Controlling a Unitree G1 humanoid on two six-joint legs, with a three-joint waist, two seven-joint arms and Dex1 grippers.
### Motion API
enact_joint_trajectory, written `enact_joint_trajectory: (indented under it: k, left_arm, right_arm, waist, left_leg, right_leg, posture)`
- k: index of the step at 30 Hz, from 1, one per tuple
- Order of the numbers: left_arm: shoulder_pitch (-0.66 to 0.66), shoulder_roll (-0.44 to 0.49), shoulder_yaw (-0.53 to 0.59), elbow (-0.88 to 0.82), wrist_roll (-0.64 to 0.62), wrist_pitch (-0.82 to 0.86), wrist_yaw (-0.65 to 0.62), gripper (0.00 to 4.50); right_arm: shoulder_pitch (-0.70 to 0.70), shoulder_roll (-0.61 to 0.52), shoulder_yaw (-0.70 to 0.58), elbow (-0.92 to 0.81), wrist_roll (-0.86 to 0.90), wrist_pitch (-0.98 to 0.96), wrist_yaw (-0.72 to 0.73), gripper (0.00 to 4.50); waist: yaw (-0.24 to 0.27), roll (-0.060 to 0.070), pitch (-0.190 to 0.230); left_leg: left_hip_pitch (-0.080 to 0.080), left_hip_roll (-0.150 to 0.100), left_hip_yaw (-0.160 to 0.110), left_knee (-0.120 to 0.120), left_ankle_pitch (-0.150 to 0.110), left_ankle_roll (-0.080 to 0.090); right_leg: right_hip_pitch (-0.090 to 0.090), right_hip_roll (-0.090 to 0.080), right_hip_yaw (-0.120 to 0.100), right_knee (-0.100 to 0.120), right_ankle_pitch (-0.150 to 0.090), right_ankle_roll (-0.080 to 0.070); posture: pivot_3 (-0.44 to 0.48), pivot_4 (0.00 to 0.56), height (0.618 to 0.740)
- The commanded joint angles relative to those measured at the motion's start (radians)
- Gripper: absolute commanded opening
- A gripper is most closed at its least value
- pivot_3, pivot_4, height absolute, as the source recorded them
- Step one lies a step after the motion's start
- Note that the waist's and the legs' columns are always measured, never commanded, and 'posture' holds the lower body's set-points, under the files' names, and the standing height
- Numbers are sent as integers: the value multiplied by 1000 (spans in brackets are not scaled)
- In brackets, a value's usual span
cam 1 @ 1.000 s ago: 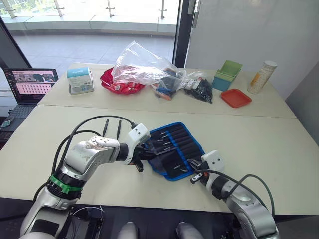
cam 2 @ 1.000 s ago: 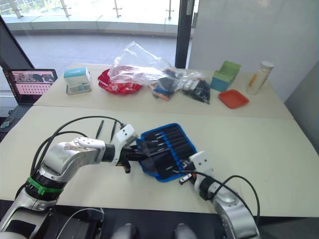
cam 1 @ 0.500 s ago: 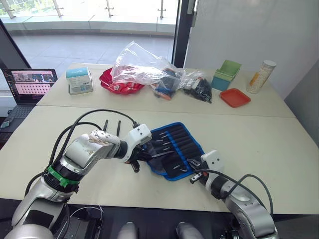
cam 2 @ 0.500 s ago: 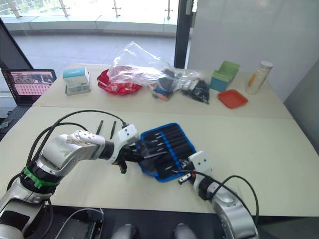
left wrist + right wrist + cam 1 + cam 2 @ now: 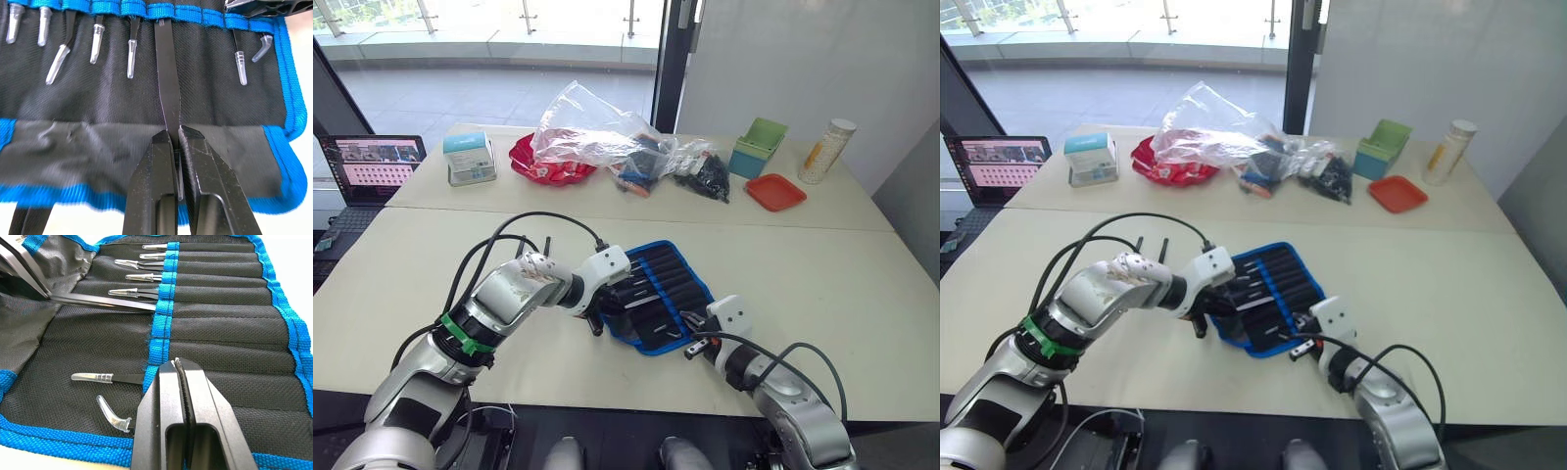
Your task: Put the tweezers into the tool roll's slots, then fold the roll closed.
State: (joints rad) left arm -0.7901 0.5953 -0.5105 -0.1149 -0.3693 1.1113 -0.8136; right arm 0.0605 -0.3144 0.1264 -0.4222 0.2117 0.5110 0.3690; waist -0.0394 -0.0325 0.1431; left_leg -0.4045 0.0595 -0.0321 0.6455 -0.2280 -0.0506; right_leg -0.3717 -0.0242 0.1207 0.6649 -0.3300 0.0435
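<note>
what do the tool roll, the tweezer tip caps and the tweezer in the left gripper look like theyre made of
Tool roll: black woven fabric, likely nylon, with a visible weave; bright blue stitched webbing edging.
Tip caps: clear soft plastic, see-through with moulded ridges.
Held tweezer: smooth matte black, probably coated metal; the core can't be seen. The left gripper is shut on it.

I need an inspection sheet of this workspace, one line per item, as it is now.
Surface: pale table, second table behind.
Job's things: tool roll open; left gripper shut on tweezers at a slot's blue band; others already in slots.
Clutter: clear plastic bags, red bowl, boxed item, green box, orange tray, bottle.
Grippers: right gripper shut, resting on the roll.
Cables: black loops on both arms.
Surroundings: laptop, glass door, railing.
</note>
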Motion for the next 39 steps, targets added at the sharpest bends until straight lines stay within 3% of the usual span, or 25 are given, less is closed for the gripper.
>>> enact_joint_trajectory:
  k: [1, 12, 21, 28, 34, 36, 39]
  left_arm:
    - [-46, -55, -17, 45, 40, -65, -12, 27]
    - [-103, -273, -23, 339, 193, -319, 25, 27]
    - [-86, -287, -6, 407, 261, -397, -6, 27]
    - [-73, -261, 53, 320, 232, -344, -33, 2369]
    - [-8, -123, 233, 73, 98, -181, -82, 4400]
    - [26, -98, 301, 18, 51, -146, -77, 4485]
    - [88, -113, 498, -35, -39, -127, -20, 4485]
  right_arm:
    - [24, -4, 23, 16, -6, 29, 6, 0]
    - [38, -6, 34, -3, -8, 38, 8, 0]
    - [55, -11, 26, -25, -5, 54, 6, 0]
    - [57, -6, 29, -20, -13, 55, 0, 0]
    - [38, -2, 35, 0, -18, 56, -4, 0]
    - [35, -5, 35, 4, -18, 55, -1, 0]
    - [25, -6, 38, 11, -15, 57, 5, 0]
  waist:
    - [1, 0, 0]
    - [3, 0, 0]
    - [21, 0, 0]
    - [16, 0, 0]
    - [-6, 1, 0]
    - [-5, 1, 0]
    - [-4, 1, 0]
  left_leg:
    - [0, 0, 0, 0, 0, 0]
    - [0, -1, 0, 1, 0, 0]
    - [0, -2, -1, 4, 1, 1]
    - [-1, -2, -2, 4, 1, 2]
    - [-1, -1, -2, 3, 1, 2]
    - [0, -1, -3, 3, 1, 2]
    - [0, -1, -3, 3, 1, 2]
  right_leg:
    - [0, 0, 0, 0, 0, 0]
    - [0, 0, 0, 0, 0, 0]
    - [3, 0, 2, 0, 0, 1]
    - [2, 0, 1, 1, 0, 1]
    - [0, 1, 1, 5, 0, 0]
    - [0, 1, 1, 6, 0, 0]
    - [1, 0, 1, 6, 0, 0]
  posture:
    - [0, 150, 717]
    - [0, 150, 717]
    - [0, 150, 717]
    - [0, 150, 717]
    - [0, 150, 717]
    - [0, 150, 717]
    - [0, 150, 717]
